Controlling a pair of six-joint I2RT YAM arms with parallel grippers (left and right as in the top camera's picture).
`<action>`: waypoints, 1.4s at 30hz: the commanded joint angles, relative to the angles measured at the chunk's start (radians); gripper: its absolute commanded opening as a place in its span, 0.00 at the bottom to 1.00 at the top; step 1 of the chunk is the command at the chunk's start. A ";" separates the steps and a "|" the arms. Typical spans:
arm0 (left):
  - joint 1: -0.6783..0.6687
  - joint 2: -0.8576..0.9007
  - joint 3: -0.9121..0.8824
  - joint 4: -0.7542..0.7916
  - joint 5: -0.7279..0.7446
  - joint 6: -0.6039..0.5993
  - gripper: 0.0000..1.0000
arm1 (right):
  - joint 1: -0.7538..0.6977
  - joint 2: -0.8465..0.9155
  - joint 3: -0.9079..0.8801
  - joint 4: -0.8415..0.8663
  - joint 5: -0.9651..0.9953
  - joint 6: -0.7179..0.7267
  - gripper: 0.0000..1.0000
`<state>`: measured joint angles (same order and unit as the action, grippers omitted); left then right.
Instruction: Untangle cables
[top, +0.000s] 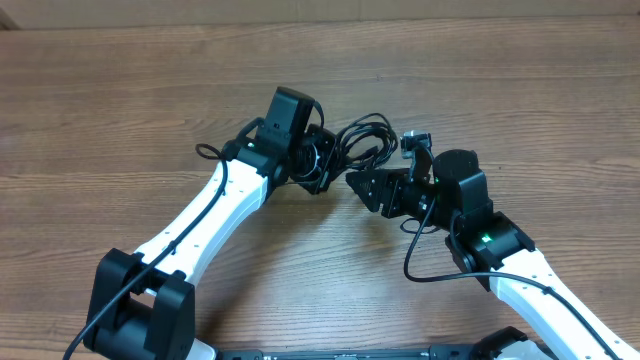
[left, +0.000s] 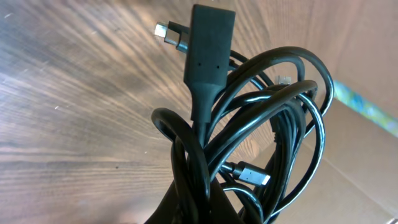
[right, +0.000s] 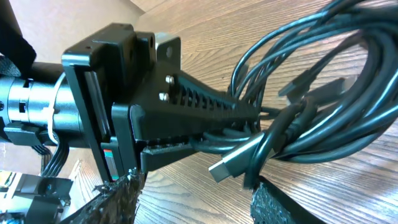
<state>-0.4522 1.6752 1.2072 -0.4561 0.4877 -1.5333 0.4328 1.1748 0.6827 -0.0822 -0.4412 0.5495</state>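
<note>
The cables (top: 365, 140) were bunched in one tight knot at the middle of the desk (top: 120, 100), with loops spilling toward the far side. Your left end effector (right: 249, 123) was clamped on the bundle. Your right end effector (right: 196, 200) had its fingers apart just beside it, holding nothing. The step likely called for pinching one loose end, such as the flat plug (right: 233, 163), and drawing it slowly rightward against the left's firm hold.

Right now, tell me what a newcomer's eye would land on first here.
A knotted bundle of black cables dominates the centre of the overhead view. The left gripper is clamped on it, with loops and a silver plug spilling out. The right gripper stands open close beside it.
</note>
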 joint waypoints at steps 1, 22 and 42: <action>-0.006 -0.026 0.024 0.020 -0.001 0.079 0.04 | 0.002 -0.002 0.018 0.005 0.008 0.003 0.54; -0.007 -0.026 0.024 0.029 0.003 0.196 0.04 | 0.002 -0.002 0.018 0.009 0.101 0.003 0.32; -0.008 -0.026 0.024 0.061 0.003 0.245 0.04 | 0.002 -0.002 0.018 -0.028 0.164 0.003 0.08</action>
<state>-0.4522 1.6752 1.2072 -0.4095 0.4839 -1.3239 0.4324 1.1748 0.6827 -0.1059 -0.3244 0.5526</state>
